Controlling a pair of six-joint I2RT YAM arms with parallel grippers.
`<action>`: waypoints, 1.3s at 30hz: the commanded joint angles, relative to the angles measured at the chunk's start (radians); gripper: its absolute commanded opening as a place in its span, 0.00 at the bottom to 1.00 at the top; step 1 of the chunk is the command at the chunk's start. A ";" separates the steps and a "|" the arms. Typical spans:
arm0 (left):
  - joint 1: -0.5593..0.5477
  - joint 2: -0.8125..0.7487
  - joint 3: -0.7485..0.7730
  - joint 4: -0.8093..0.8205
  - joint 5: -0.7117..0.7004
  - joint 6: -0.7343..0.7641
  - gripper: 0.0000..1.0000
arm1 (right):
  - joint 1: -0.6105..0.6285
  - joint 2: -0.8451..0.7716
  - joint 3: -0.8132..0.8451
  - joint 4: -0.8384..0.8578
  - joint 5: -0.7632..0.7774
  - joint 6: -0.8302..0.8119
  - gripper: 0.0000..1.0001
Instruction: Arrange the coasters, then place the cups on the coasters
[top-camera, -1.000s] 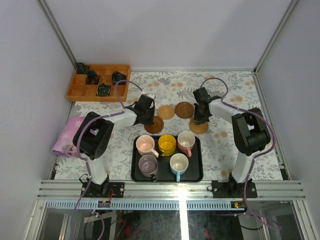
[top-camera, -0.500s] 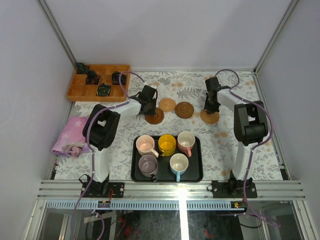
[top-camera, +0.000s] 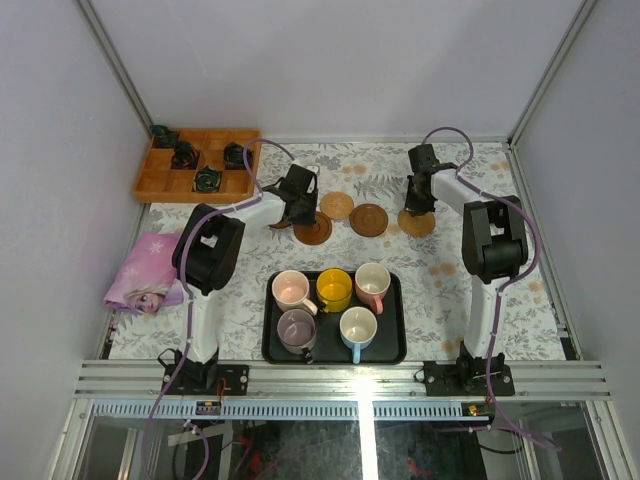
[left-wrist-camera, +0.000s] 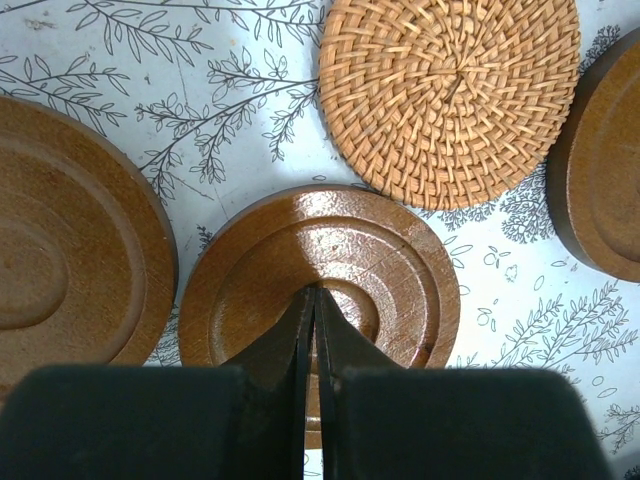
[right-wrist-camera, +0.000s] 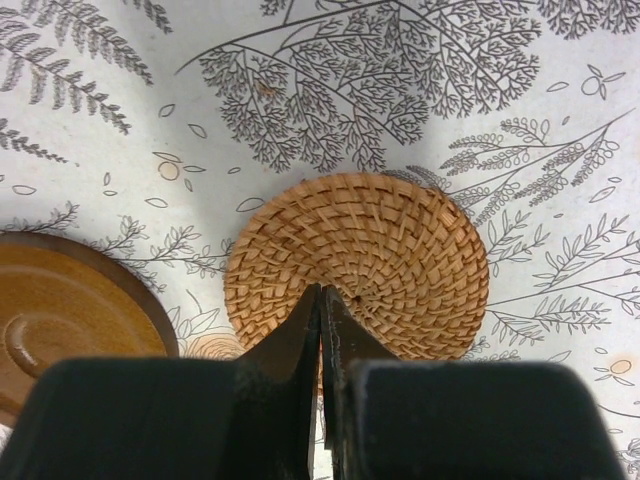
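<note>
My left gripper is shut, its tips resting on the middle of a glossy brown wooden coaster. Around it lie a woven coaster ahead, a wooden coaster to the left and a wooden coaster to the right. My right gripper is shut, tips on a woven coaster. The cups stand on the black tray: pink, yellow, white with pink handle, mauve, white with blue handle.
A wooden compartment box holding small black objects sits at the back left. A pink-purple cloth lies by the left wall. Enclosure walls ring the flower-print table top.
Both arms have reached further back, each sliding the coaster under its shut tips away from the tray. The right woven coaster went back and right; the left wooden one went back beside the others.
</note>
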 joint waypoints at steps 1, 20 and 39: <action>0.000 0.050 -0.007 -0.042 0.027 0.012 0.00 | -0.005 -0.081 0.015 0.053 -0.038 -0.039 0.00; 0.000 0.068 0.010 -0.043 0.041 -0.007 0.00 | 0.189 -0.046 0.017 0.109 -0.279 -0.053 0.00; -0.009 0.054 -0.048 -0.033 0.033 0.002 0.00 | 0.182 0.051 0.007 0.025 -0.079 -0.009 0.00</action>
